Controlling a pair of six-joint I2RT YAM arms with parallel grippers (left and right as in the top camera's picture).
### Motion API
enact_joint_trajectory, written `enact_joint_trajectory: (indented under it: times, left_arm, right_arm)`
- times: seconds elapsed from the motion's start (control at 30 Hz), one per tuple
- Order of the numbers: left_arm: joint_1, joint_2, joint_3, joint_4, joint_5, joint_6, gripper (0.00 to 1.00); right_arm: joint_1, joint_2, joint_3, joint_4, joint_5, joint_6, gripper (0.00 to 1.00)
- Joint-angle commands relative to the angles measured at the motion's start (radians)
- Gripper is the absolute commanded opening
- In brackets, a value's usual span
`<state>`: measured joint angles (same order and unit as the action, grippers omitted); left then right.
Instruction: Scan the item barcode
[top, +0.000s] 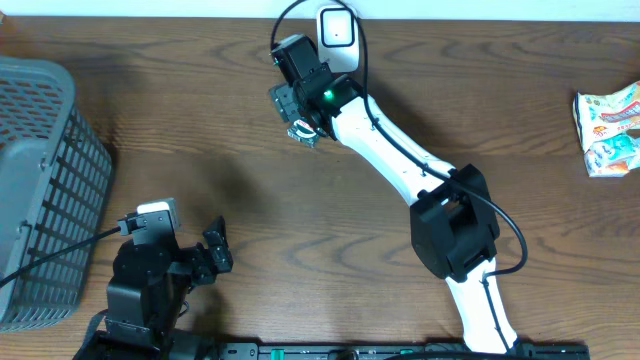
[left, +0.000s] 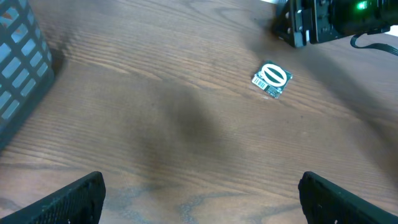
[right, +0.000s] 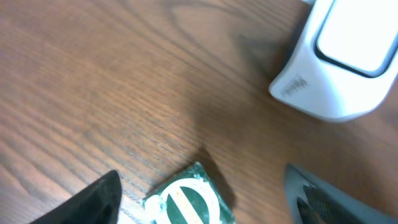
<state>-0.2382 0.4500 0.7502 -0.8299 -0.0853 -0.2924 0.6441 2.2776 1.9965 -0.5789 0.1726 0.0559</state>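
Green barcode packet (top: 303, 131) lies flat near the far edge of the table (top: 500, 110), close to the white scanner (top: 338, 30). A basket (top: 40, 180) stands at the left edge. The left gripper (left: 202, 186) hangs with fingers spread wide. The right gripper (right: 202, 177) hovers above the packet, jaws apart.

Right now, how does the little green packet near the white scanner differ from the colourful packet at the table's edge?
The green packet is small, green and white, barcode showing; the colourful packet looks larger, white with orange and blue print. The green packet lies near the scanner; the colourful packet lies far from it, at the edge. Both rest on the wooden table, unheld.
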Motion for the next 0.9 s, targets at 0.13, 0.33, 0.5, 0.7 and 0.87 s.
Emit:
enact_joint_trajectory:
  times: [0.13, 0.33, 0.5, 0.7, 0.87]
  left_arm:
    - [0.000, -0.002, 0.000, 0.002, -0.013, -0.005, 0.98]
    - [0.000, -0.002, 0.000, 0.002, -0.013, -0.005, 0.98]
    - [0.000, -0.002, 0.000, 0.002, -0.013, -0.005, 0.98]
    - [0.000, -0.002, 0.000, 0.002, -0.013, -0.005, 0.98]
    - [0.000, -0.002, 0.000, 0.002, -0.013, -0.005, 0.98]
  right_arm:
    - [-0.016, 0.067, -0.002, 0.006, -0.133, -0.300, 0.96]
    - [-0.027, 0.093, -0.002, 0.040, -0.259, -0.209, 0.99]
    - [-0.021, 0.098, -0.005, 0.051, -0.251, -0.111, 0.61]
    - [-0.020, 0.098, -0.050, 0.097, -0.217, 0.051, 0.32]
    - [-0.009, 0.098, -0.122, 0.203, -0.216, 0.087, 0.17]
